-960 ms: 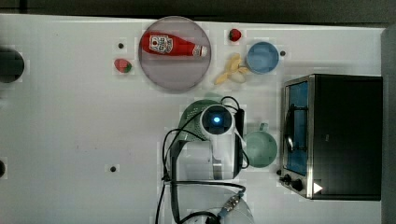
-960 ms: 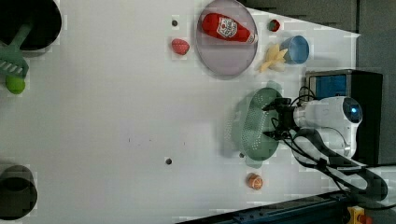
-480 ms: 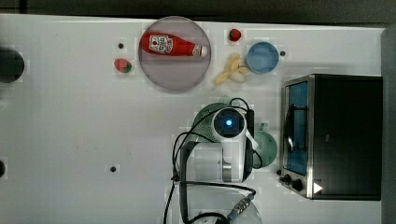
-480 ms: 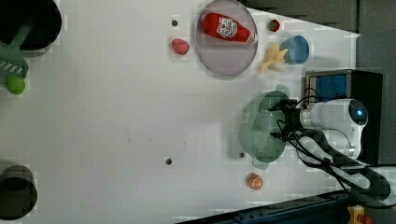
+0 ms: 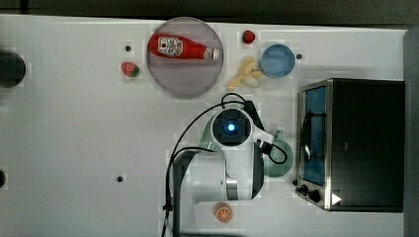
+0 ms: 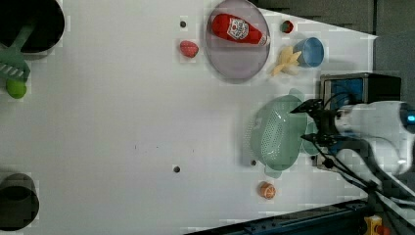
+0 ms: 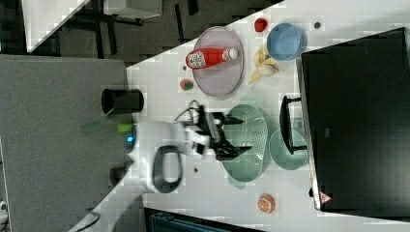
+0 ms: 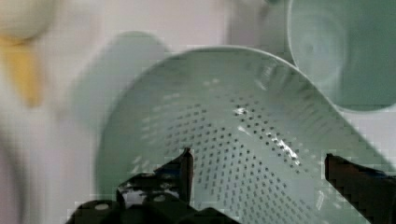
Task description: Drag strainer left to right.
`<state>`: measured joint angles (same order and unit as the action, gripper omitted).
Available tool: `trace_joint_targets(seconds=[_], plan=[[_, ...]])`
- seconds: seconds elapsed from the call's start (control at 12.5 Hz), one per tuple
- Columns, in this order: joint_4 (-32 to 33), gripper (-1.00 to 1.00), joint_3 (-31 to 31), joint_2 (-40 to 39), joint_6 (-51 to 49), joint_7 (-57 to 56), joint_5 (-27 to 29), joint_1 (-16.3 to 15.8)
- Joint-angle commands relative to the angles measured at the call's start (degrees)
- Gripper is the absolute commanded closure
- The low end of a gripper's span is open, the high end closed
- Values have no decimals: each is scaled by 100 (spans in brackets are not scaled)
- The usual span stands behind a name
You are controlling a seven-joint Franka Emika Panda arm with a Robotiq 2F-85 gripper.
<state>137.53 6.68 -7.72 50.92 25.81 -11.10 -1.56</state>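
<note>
Strainer under my spread end effector.

I see the pale mint oval strainer (image 6: 277,134), its smooth plastic base dotted with small holes, holding nothing, on the white counter (image 6: 122,122) just beside the round green mug (image 7: 288,149). My end effector (image 6: 313,121) hangs spread above it. A ketchup bottle (image 5: 182,48) lies on the round grey plate (image 5: 185,81).

- ketchup bottle (image 5: 182,48) lies flat on a round grey plate (image 5: 185,81)
- blue bowl (image 5: 277,60) sits just beside a banana bunch (image 5: 244,78)
- two strawberries: one (image 5: 130,69) on the top view's left of the plate, one (image 5: 248,36) up near the bowl
- black toaster oven (image 5: 353,143) with a green mug (image 5: 279,159) next to it
- orange half (image 5: 224,213) near the table (image 5: 74,138) edge
- black pot (image 6: 29,24) with a green spatula (image 6: 12,61)
</note>
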Motion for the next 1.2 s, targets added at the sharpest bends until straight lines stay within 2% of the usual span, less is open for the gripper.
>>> trace_joint_targets(seconds=[0.08,0.32,0.56,0.64,0.88,1.2], plan=[[-562,-100,-107,1219,-1254,-969,358,38],[-1189,-100,-207,1962,-2810,-1432,758,25],[-1923,-100,-250,2272,-3833,-2771,757,25],[-2114,-100,-245,2313,-4125,-2888,768,26],[-2576,-100,-262,2373,-4838,-2892,827,23],[-2739,-100,-234,2430,-4848,-2892,823,26]])
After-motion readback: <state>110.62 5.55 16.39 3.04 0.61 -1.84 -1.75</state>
